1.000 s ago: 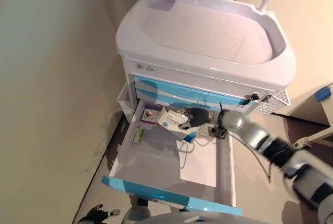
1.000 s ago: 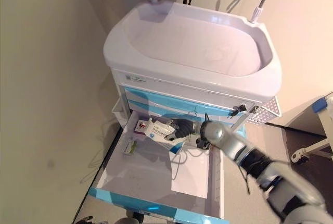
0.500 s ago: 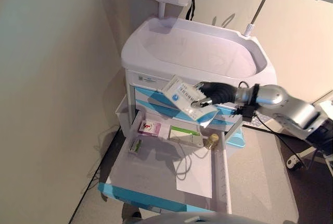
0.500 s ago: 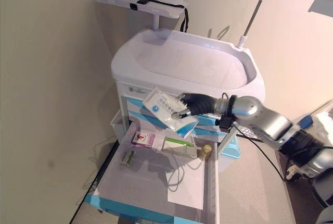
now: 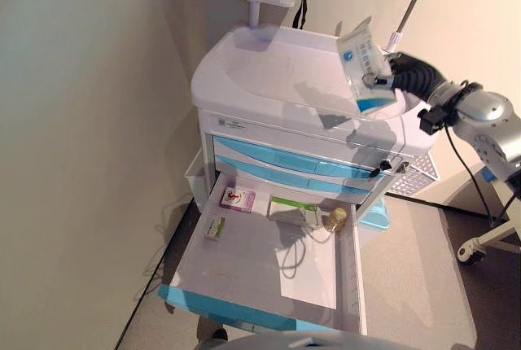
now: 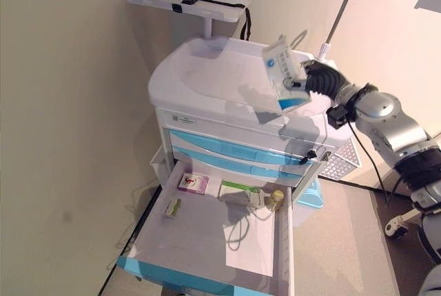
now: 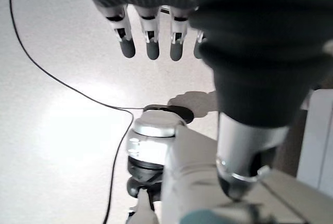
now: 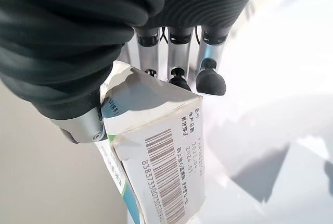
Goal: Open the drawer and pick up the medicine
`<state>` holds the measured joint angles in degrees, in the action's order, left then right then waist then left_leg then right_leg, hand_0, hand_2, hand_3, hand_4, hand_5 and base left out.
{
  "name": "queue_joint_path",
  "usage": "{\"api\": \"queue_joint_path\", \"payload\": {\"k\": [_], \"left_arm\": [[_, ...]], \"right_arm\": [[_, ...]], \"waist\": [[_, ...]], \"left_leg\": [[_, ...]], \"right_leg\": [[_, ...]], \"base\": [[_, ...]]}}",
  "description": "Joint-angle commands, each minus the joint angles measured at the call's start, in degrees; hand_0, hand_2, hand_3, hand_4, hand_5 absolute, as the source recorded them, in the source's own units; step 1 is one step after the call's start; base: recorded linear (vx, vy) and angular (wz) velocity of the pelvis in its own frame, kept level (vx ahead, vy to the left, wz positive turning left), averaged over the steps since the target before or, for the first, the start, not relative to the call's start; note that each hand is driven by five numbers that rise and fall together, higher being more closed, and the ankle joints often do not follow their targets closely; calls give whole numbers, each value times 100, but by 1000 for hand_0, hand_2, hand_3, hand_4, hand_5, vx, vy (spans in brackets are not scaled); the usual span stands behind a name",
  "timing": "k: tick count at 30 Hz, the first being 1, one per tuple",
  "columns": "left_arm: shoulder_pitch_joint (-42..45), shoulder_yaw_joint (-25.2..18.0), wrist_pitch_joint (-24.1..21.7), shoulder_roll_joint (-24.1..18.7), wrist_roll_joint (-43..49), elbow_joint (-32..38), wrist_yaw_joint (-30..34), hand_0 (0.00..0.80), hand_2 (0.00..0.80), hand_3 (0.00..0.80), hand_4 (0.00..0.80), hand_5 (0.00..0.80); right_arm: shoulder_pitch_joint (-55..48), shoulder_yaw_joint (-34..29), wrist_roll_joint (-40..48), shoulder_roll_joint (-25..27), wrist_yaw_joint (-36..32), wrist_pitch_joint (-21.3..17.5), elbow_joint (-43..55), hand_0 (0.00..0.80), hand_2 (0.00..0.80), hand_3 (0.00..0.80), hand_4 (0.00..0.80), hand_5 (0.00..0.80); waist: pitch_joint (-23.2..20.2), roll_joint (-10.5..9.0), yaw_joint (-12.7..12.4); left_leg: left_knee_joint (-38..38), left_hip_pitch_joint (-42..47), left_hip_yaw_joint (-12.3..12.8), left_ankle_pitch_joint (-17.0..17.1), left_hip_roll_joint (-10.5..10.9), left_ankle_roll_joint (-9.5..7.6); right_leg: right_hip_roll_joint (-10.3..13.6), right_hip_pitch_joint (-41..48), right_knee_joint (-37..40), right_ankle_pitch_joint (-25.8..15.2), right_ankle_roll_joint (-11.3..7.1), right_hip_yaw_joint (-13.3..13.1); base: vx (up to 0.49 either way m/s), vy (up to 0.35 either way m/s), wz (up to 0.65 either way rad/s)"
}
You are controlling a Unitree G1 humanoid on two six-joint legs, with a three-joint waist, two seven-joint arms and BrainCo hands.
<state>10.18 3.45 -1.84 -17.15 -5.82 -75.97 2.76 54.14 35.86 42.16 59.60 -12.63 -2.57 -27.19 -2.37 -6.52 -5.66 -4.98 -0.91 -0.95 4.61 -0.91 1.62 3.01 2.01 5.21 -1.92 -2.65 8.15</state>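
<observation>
From the left eye view, the drawer [image 5: 269, 264] of the cart [image 5: 269, 114] stands pulled right out, and the right hand [image 5: 396, 72] holds the medicine box [image 5: 363, 65] high above the cart's white top tray [image 5: 285, 65], well clear of the drawer. Left in the drawer are a pink box [image 5: 238, 199], a green-and-white box [image 5: 293, 210], a small green packet [image 5: 215, 227], a little jar [image 5: 334, 220] and a sheet of paper [image 5: 308, 273].

The right eye view shows the same: the box tilted, one end low, pinched at its side by the hand (the grip looks to sit near one end, so I'd judge it could swing).

In the left wrist view, the left hand [image 7: 151, 39] hangs over the floor, fingers straight and slack, holding nothing.

The right wrist view is the telling one: the thumb [image 8: 80, 127] presses one face of the box and the fingertips [image 8: 210, 81] curl round behind. To carry it well, I'd say keep that pinch firm and the wrist steady, moving slowly so the long box doesn't pivot out.
</observation>
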Motion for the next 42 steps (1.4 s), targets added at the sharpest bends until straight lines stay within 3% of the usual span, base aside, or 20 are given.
{"api": "queue_joint_path", "payload": {"k": [1,10,19,27,42], "left_arm": [[-174,116,-18,-177,-178,-380,-27,0,0,0,0,0],[-297,224,34,-259,-396,-444,-103,0,0,0,0,0],[-491,391,-9,-333,-456,-308,-195,0,0,0,0,0],[-667,546,-30,-417,-384,-128,-211,0,0,0,0,0],[-838,645,-16,-423,-298,-101,-149,0,0,0,0,0]], "right_arm": [[970,25,-351,-112,418,-295,-638,800,800,800,800,800],[2458,263,-1888,-1154,1049,-82,-3325,800,800,800,800,800],[3067,467,-2824,-1602,1220,27,-4622,800,800,800,800,800],[3166,1038,-4176,-1479,1185,144,-4979,800,800,800,800,800],[3016,1427,-5180,-1629,906,292,-5190,800,800,800,800,800]], "waist": [[-35,-235,-231],[136,-302,-420],[270,-382,-621],[397,-433,-778],[535,-487,-885]], "left_leg": [[-2,172,-15,-323,168,-17],[-2,44,-180,-294,191,-46],[-2,-206,-454,-223,238,-45],[-2,-404,-702,-174,308,-49],[-2,-551,-859,-141,346,-55]], "right_leg": [[25,-83,-252,-58,-305,135],[22,-142,-246,-60,-295,227],[46,-232,-191,-67,-311,447],[72,-298,-141,-75,-328,682],[85,-388,-98,-89,-321,788]], "base": [[6,7,9],[15,1,8],[19,-6,17],[14,-4,24],[4,-3,6]]}}
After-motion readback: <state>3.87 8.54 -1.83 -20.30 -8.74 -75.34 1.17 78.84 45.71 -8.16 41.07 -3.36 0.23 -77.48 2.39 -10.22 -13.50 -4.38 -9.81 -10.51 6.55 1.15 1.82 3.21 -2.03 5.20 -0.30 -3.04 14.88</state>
